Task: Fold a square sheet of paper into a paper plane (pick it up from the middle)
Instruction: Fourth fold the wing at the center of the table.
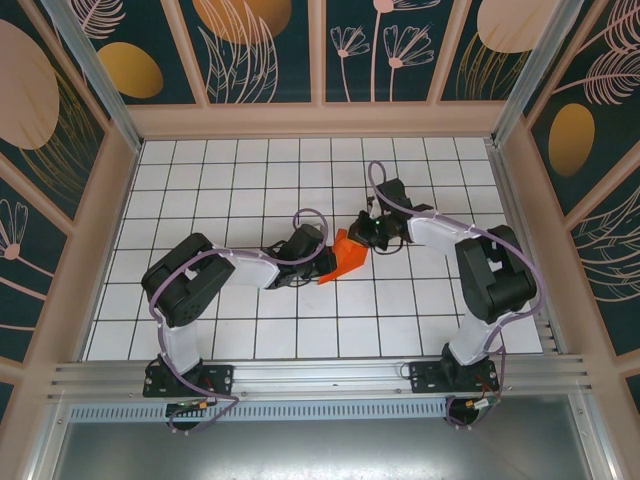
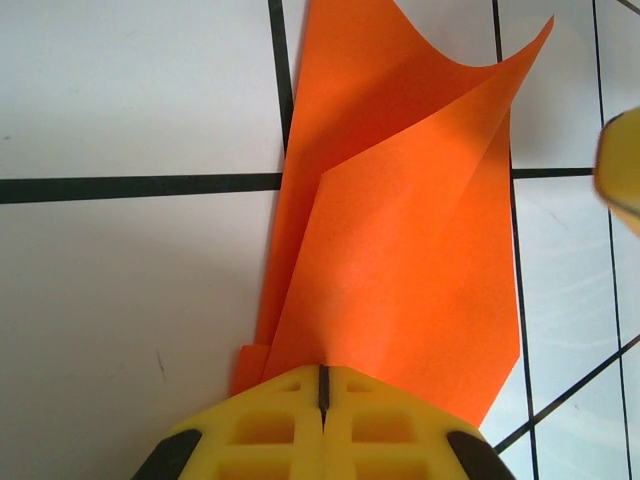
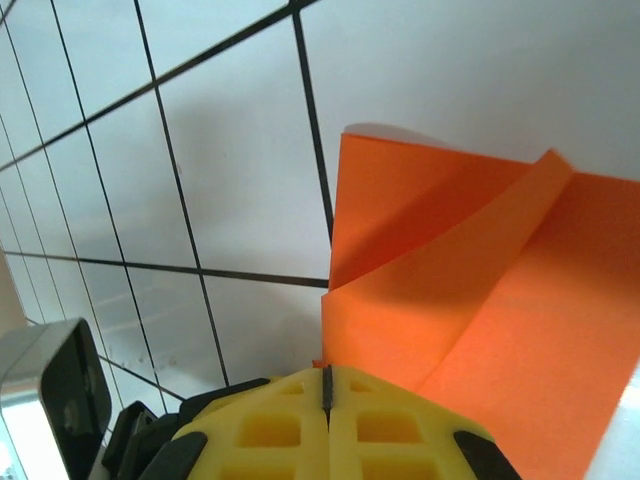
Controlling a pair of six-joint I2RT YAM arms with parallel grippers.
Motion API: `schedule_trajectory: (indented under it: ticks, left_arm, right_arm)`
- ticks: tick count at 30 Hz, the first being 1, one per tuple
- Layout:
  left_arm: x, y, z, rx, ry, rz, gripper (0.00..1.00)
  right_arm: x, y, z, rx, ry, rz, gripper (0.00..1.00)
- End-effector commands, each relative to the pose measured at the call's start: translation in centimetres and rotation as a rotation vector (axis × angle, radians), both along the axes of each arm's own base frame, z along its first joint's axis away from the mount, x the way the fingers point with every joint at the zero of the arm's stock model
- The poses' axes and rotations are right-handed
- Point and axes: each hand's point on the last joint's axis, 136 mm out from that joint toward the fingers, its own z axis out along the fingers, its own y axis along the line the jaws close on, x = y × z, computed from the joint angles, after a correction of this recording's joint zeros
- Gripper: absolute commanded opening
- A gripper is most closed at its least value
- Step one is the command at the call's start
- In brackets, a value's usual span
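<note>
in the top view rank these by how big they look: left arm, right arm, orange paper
1. left arm and right arm: they look about alike, so no ranking between them.
2. orange paper: much smaller.

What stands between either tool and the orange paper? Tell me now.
Nothing visible does. The left tool is shut directly on an edge of the partly folded orange paper, the right tool is shut clear of it, and no other object lies between them.

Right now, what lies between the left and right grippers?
The partly folded orange paper spans the gap, in the top view; the left gripper is shut on it and the right gripper is shut clear of it.
</note>
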Motion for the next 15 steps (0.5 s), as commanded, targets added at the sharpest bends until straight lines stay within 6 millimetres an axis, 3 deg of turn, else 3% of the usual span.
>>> schedule_trajectory:
  ticks: [1, 8, 15]
  left_arm:
    - [-2.3, 2.2, -4.4, 0.139, 0.117, -0.024, 0.00]
    - [-2.3, 2.3, -4.5, 0.142, 0.121, -0.023, 0.00]
    - [-2.5, 2.5, -4.7, 0.150, 0.129, -0.022, 0.00]
  right_arm:
    - [-0.9, 1.2, -1.1, 0.003, -0.005, 0.073, 0.00]
    - [-2.2, 2.0, -3.4, -0.002, 0.033, 0.130, 0.00]
    - [-2.6, 1.2, -5.4, -0.042, 0.029, 0.163, 0.00]
